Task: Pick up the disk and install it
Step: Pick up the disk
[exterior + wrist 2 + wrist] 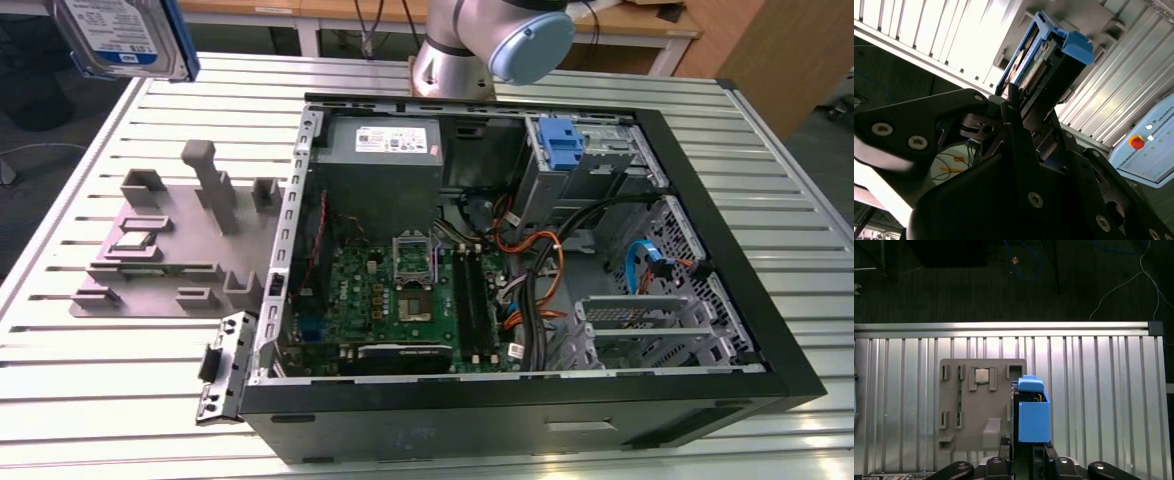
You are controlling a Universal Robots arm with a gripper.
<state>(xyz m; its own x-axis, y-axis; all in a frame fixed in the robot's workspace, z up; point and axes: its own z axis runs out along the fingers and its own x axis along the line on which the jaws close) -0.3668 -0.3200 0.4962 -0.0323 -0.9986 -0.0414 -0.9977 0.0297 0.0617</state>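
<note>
The gripper (pixel 1026 449) clamps the disk (pixel 120 38) high over the grey holder (pixel 981 405) on the slatted desk (pixel 107 400); the open computer case (pixel 534 425) sits beside the holder, well apart from the disk.

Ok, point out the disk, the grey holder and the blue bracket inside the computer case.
disk (pixel 115 32): exterior view, on its white-and-blue label.
grey holder (pixel 974 406): first wrist view, on its flat base.
blue bracket (pixel 563 150): exterior view, on its middle.

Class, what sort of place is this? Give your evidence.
Probably a robotics lab: a robot arm, an open computer case on a slatted metal table, and the hand holding the disk.
</note>
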